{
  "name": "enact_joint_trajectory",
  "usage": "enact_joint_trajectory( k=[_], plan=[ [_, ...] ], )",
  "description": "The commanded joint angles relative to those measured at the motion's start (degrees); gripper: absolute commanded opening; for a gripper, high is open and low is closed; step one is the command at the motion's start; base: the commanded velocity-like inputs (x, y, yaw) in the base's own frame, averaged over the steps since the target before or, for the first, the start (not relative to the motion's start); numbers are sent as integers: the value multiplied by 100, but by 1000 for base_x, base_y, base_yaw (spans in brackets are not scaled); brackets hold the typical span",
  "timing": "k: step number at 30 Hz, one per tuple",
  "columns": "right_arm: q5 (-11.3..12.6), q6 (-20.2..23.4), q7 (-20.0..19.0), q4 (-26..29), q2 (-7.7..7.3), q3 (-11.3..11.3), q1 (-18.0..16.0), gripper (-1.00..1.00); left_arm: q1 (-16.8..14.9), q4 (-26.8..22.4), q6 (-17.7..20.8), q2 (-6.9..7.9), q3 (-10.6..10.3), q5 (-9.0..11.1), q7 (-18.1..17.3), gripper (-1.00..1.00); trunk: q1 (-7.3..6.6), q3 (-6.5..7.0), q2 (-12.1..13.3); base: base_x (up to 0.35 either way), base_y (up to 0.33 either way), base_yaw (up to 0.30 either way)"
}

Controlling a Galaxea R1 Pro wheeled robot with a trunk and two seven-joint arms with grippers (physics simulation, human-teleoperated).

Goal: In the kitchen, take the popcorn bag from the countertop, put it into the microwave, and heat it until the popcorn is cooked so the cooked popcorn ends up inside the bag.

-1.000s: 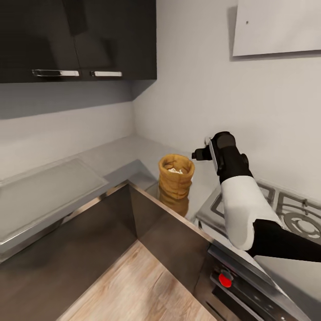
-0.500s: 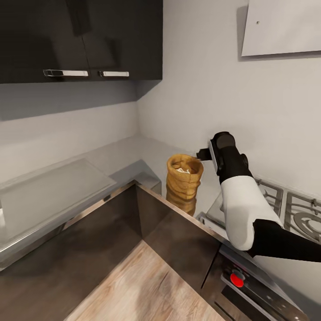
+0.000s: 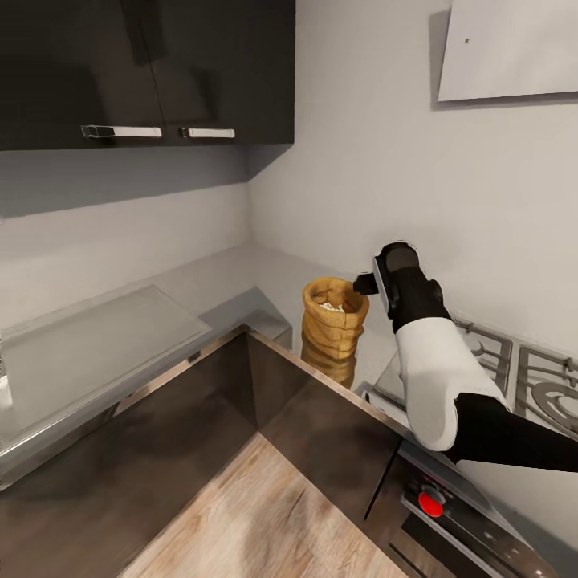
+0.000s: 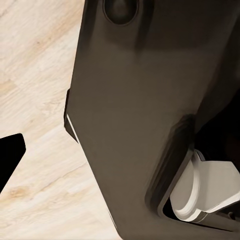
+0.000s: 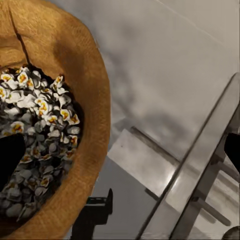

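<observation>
The popcorn bag (image 3: 335, 319) stands upright on the grey counter (image 3: 225, 281) in the corner, just beside the gas hob (image 3: 514, 365), with pale popcorn (image 5: 35, 135) showing inside its rolled rim. The task looks barely begun — nothing is lifted yet, and carrying the bag to the microwave and heating it remain. The right gripper (image 3: 363, 283) sits at the bag's rim; whether its fingers are wide or narrow cannot be told. Since a second ago the arm has closed in from beside the bag — the camera also shifted
</observation>
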State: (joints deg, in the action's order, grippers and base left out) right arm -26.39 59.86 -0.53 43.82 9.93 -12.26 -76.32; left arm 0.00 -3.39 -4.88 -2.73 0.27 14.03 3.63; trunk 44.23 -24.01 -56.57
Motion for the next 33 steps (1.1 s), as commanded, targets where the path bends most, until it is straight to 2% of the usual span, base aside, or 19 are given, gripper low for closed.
enact_joint_trajectory(
  k=[1, 4, 12, 13, 15, 22, 31, 33],
  plan=[
    [-16, 14, -7, -169, 7, -25, -5, 100, 0, -4, -13, -1, -1, 21, 15, 100, 0, -6, -4, 0, 0, 0],
    [-17, -153, -11, -471, 7, -29, -5, 100, 0, -4, -13, -1, -1, 21, 15, 100, 0, -6, -4, 0, 0, 0],
    [-6, -302, 2, -566, 7, -30, -5, 100, 0, -4, -14, 0, -1, 21, 15, 100, 0, -6, -4, 0, 0, 0],
    [27, -335, 35, -600, -27, -63, -20, 100, 18, -6, -20, -8, 17, 43, 15, 100, 0, -6, -4, 0, 0, 0],
    [92, -399, -8, -664, 7, -128, -16, 100, 16, -10, -21, -8, 17, 34, 14, 100, 0, -6, -4, 0, 0, 0],
    [53, -218, -104, -457, 7, -135, -14, 100, 18, -13, -22, -8, 17, 29, 12, 100, 0, -6, -4, 0, 0, 0],
    [322, -224, -85, -314, 7, -424, -14, 100, 18, -13, -22, -8, 17, 29, 13, 100, 0, -6, -4, 0, 0, 0],
    [322, -228, -64, -313, 7, -488, -14, 100, 18, -16, -22, -8, 17, 29, 11, 100, 0, -6, -4, 0, 0, 0]
  ],
)
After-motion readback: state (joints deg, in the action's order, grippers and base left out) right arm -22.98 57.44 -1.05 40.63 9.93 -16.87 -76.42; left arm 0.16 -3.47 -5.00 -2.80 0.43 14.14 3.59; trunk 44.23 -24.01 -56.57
